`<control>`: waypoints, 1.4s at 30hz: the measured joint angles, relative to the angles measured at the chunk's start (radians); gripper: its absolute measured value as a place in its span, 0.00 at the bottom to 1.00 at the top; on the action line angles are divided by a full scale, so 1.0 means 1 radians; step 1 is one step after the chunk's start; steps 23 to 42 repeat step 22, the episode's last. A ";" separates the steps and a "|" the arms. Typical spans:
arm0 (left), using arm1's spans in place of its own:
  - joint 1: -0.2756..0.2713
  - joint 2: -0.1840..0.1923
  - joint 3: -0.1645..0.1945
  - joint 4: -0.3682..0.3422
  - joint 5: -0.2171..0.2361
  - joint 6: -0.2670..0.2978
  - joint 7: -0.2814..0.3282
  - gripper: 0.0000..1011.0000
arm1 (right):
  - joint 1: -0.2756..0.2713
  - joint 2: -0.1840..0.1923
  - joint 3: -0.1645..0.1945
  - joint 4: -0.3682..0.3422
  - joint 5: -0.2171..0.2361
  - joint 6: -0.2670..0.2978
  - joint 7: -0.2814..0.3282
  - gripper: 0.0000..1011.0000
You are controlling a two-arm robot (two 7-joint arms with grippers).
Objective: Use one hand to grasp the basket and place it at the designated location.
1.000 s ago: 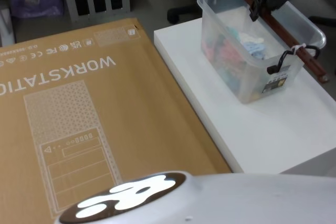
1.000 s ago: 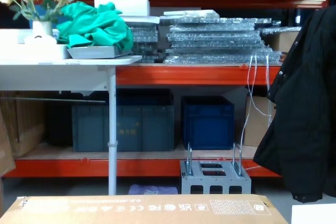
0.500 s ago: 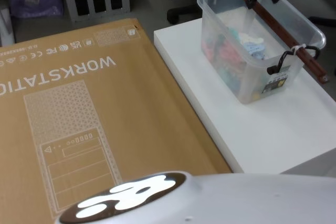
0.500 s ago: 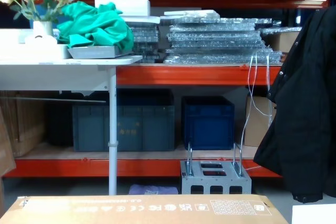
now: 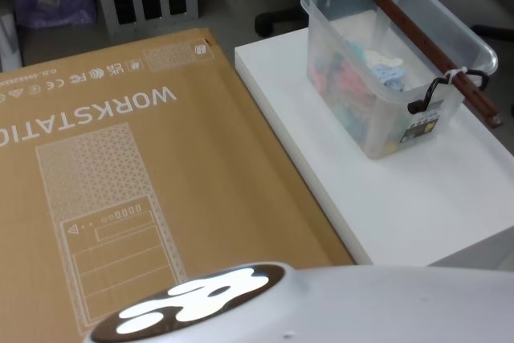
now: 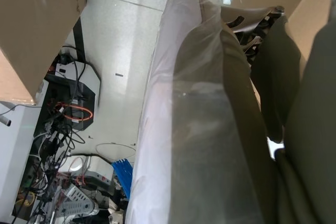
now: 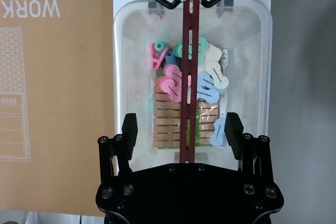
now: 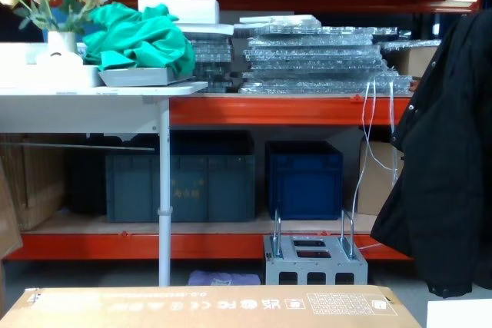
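The basket (image 5: pixel 385 110) is a clear plastic tub standing on the white table (image 5: pixel 418 198) at the right. Its reddish-brown bar handle (image 5: pixel 418 30) lies across the rim, tied with white zip ties and black loops. Coloured clips and wooden pegs lie inside. In the right wrist view my right gripper (image 7: pixel 181 129) hangs open above the basket (image 7: pixel 122 51), looking down at a slant. Its two black fingers (image 7: pixel 129 129) stand wide apart on either side of the handle (image 7: pixel 189 35) without touching it.
A big brown cardboard box (image 5: pixel 120 158) lies flat left of the white table, close against its edge. A grey metal block with steel hoops (image 8: pixel 314 259) stands on the floor beyond it. Blue crates (image 8: pixel 304 178) sit under orange shelving. A black coat (image 8: pixel 446 190) hangs at the right.
My right gripper was at the handle's middle, then rose and left the head view's top edge. The basket has stayed in place on the white table.
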 joint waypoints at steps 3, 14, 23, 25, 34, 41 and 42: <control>0.000 0.000 0.000 0.000 0.000 0.000 0.000 0.00 | -0.001 0.007 0.008 -0.015 0.003 0.003 0.000 0.99; 0.000 0.000 0.000 0.000 0.000 0.000 0.000 0.00 | -0.001 0.008 0.010 -0.017 0.003 0.005 0.001 0.99; 0.000 0.000 0.000 0.000 0.000 0.000 0.000 0.00 | -0.001 0.007 0.008 -0.015 0.003 0.005 0.000 0.99; 0.000 0.000 0.000 0.000 0.000 0.000 0.000 0.00 | -0.001 0.007 0.008 -0.015 0.003 0.005 0.000 0.99; 0.000 0.000 0.000 0.000 0.000 0.000 0.000 0.00 | -0.001 0.007 0.008 -0.015 0.003 0.005 0.000 0.99; 0.000 0.000 0.000 0.000 0.000 0.000 0.000 0.00 | -0.001 0.007 0.008 -0.015 0.003 0.005 0.000 0.99; 0.000 0.000 0.000 0.000 0.000 0.000 0.000 0.00 | -0.001 0.007 0.008 -0.015 0.003 0.005 0.000 0.99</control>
